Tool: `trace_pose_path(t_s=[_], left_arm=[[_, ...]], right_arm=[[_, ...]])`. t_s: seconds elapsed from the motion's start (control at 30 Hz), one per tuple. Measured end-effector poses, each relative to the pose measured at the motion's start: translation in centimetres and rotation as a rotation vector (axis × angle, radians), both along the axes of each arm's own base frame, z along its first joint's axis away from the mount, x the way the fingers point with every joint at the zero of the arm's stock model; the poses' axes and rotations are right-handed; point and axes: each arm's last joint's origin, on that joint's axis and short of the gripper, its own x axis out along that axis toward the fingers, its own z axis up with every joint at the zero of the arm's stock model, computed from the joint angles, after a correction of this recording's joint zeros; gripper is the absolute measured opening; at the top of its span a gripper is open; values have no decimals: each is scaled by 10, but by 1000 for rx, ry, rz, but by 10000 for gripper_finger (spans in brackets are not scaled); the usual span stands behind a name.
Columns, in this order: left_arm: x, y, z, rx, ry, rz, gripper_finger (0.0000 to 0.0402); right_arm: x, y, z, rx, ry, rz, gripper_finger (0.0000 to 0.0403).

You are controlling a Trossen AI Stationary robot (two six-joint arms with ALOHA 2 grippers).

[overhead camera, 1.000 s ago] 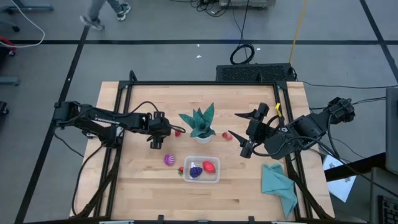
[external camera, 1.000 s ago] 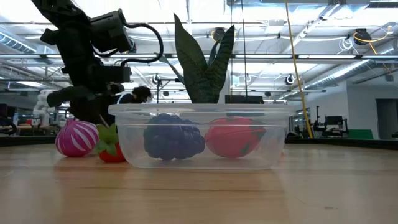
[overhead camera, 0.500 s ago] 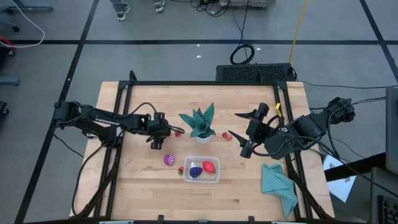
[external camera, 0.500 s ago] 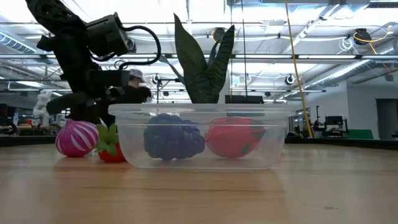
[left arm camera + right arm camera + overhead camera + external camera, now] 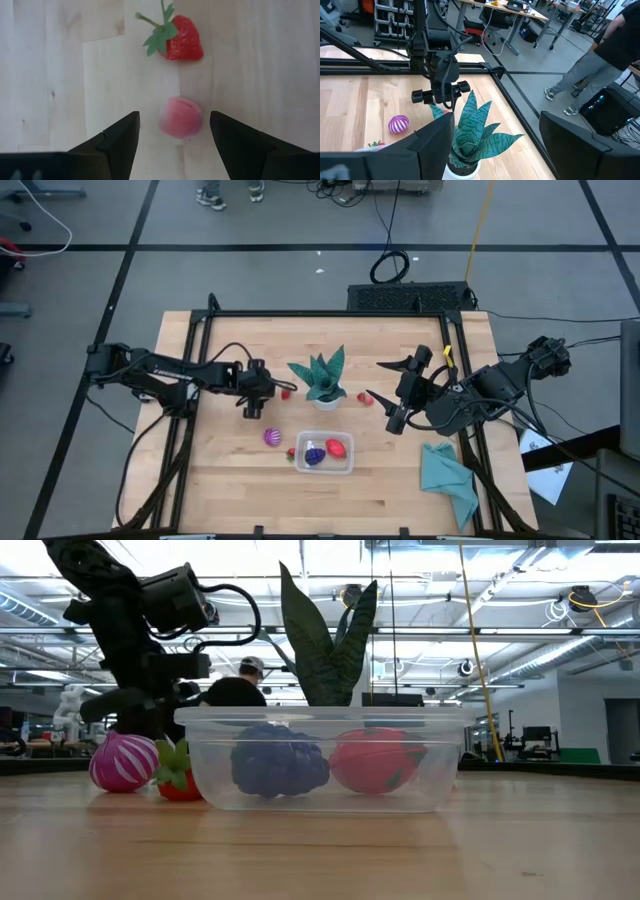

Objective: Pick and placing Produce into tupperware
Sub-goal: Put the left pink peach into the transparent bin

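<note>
The left gripper [image 5: 172, 134] hangs wide open straddling a small pink-red fruit [image 5: 181, 117] near the table's middle, set to pinch it; the tupperware [image 5: 323, 452], near the front edge, already holds two pieces; the right gripper [image 5: 392, 420] waits spread and empty

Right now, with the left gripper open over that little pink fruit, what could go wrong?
The left gripper is open with the round pink fruit between its fingers; being round, it might roll or squirt out as they close. A strawberry lies just past it and could get bumped. On the way to the container, the arm could also brush the potted plant.
</note>
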Motion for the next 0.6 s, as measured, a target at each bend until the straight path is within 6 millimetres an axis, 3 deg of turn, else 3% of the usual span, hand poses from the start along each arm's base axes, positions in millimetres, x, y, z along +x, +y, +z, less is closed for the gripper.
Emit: trace_pose_path(t_s=[0.6], left_arm=[[4, 3, -7, -27, 1, 12, 248]], right_arm=[[3, 2, -16, -27, 45, 1, 281]])
